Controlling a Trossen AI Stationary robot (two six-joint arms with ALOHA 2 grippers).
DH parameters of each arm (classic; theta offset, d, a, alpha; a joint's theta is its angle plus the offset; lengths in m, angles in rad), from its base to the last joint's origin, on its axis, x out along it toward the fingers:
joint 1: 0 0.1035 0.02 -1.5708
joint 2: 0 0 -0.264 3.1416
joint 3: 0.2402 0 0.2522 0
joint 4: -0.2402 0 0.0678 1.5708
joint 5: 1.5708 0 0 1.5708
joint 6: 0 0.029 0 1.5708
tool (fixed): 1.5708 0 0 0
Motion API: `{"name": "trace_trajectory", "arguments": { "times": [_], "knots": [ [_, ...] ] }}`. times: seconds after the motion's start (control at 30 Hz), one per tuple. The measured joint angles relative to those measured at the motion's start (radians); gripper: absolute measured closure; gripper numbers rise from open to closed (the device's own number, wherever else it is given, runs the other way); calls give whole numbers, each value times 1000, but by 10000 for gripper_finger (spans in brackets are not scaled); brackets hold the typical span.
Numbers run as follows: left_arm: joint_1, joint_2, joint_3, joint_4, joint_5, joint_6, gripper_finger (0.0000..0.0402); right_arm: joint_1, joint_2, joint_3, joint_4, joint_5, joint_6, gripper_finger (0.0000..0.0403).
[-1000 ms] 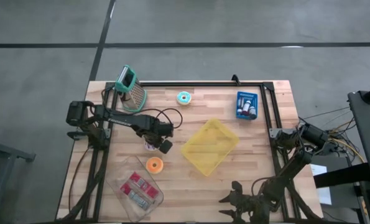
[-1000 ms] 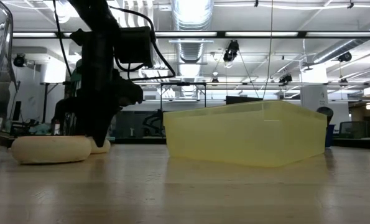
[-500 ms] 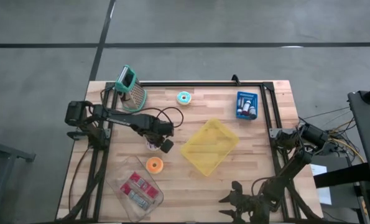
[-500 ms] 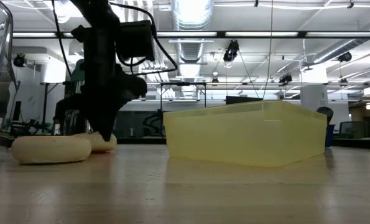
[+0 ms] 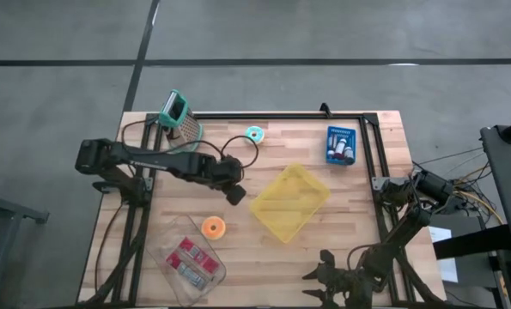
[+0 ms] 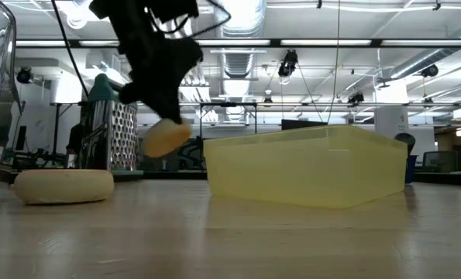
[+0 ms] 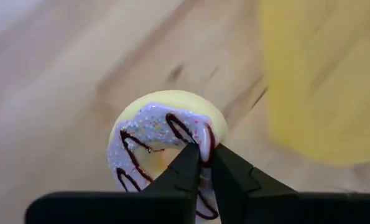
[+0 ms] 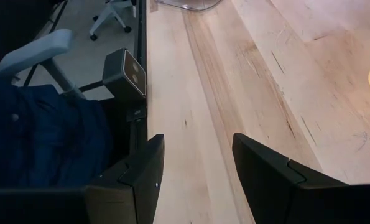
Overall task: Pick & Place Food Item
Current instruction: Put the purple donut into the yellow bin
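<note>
Left wrist view: donut clamped, off the tabletop

Your left gripper has its fingers pinched on the rim of the purple-iced donut, held in the air just beside the yellow bin. Right gripper waits at the near tabletop edge, fingers apart, holding nothing.

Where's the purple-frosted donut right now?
The purple-frosted donut is pinched in the left gripper and lifted off the table, as the low view shows. It hangs left of the yellow bin, above the orange donut.
</note>
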Motion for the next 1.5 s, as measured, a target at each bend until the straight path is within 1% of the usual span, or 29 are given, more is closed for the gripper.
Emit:
{"name": "trace_trajectory", "arguments": {
  "times": [0.13,0.33,0.63,0.8,1.0,1.07,1.17,1.23,1.3,1.5],
  "knots": [
    [-27,-17,7,113,-60,158,362,0,0,0,0,0,0,216],
    [-66,-32,7,274,-64,483,362,0,0,0,1,0,0,216],
    [-73,-30,5,537,-63,676,362,0,0,0,0,0,0,216],
    [-73,-28,5,655,-11,815,362,0,0,0,0,0,0,216],
    [-73,-28,5,696,7,976,362,0,0,0,0,0,0,216],
    [-73,-27,5,696,40,1056,362,0,0,0,0,0,0,216],
    [-73,-27,5,696,118,1188,362,0,0,0,0,0,0,216],
    [-73,-27,5,696,139,1244,362,0,0,0,0,0,0,216],
    [-73,-27,5,696,141,1263,362,0,0,0,0,0,0,216],
    [-72,-19,5,686,158,1258,362,0,0,0,0,0,0,216]
  ]
}}
